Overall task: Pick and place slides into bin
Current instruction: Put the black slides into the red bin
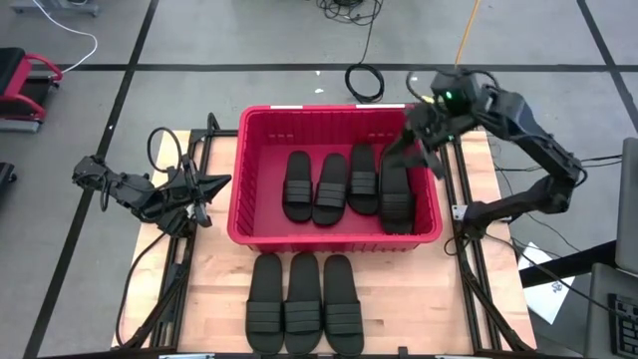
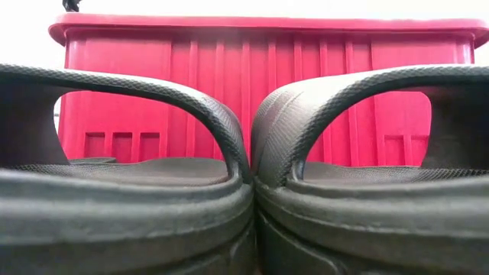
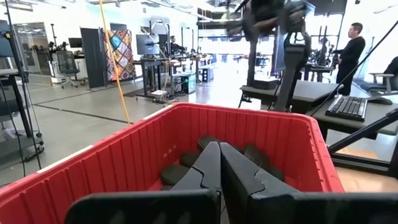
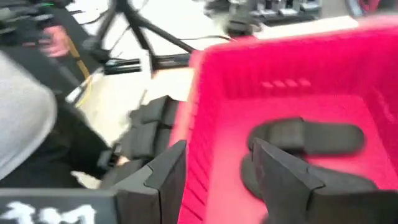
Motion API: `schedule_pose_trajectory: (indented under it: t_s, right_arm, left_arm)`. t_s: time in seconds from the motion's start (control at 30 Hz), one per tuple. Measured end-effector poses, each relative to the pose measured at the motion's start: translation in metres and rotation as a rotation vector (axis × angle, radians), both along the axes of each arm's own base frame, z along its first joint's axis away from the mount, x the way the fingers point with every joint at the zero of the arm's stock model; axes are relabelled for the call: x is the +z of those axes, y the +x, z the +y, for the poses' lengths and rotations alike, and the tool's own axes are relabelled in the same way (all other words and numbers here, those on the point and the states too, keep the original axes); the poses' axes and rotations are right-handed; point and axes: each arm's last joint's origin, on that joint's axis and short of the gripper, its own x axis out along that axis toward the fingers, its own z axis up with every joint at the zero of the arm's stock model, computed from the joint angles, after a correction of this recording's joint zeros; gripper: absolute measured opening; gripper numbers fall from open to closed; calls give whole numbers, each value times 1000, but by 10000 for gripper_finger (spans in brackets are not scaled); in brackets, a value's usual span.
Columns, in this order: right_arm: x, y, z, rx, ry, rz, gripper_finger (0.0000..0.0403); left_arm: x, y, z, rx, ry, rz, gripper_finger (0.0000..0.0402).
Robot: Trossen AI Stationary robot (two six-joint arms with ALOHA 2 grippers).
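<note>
The red bin [image 1: 261, 160] stands mid-table with several black slides [image 1: 330, 187] lying flat on its floor, side by side. Three more slides [image 1: 303, 304] lie in a row on the table in front of the bin, and two of them fill the low view [image 2: 153, 206]. My right gripper [image 1: 414, 152] hangs open and empty above the bin's far right corner; in its wrist view the gripper [image 4: 217, 180] has nothing between its fingers. My left gripper [image 1: 214, 184] waits shut, level, just outside the bin's left wall [image 3: 124, 155].
Black frame rails [image 1: 469, 269] run along both sides of the wooden table top [image 1: 209, 289]. Cables [image 1: 366, 80] lie on the floor beyond the far edge. Bare table shows left and right of the three slides. A person [image 3: 349, 50] stands far off in the room.
</note>
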Motion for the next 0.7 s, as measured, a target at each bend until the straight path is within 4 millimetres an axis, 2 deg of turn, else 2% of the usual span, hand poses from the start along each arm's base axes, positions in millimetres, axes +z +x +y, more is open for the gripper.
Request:
schedule_pose_trajectory:
  t_s: [0.1, 0.23, 0.33, 0.43, 0.57, 0.63, 0.7]
  right_arm:
    - [10, 9, 26, 43, -22, 0, 174]
    - [6, 23, 58, 100, -70, 18, 168]
    - [3, 34, 75, 108, -141, -6, 150]
    - [3, 45, 85, 106, -190, -47, 107]
    - [2, 58, 92, 114, -157, -70, 23]
    - [-1, 63, 96, 111, -125, -54, 9]
    - [-4, 68, 100, 91, -101, -36, 11]
  left_arm:
    - [-2, 0, 0, 0, 8, 17, 1]
    - [-3, 0, 0, 1, 24, 33, 1]
    - [-3, 0, 0, 1, 48, 43, 1]
    - [-3, 0, 0, 9, 65, 49, 1]
    - [-3, 0, 0, 12, 75, 53, 1]
    - [-3, 0, 0, 12, 88, 58, 1]
    - [-3, 0, 0, 12, 90, 59, 1]
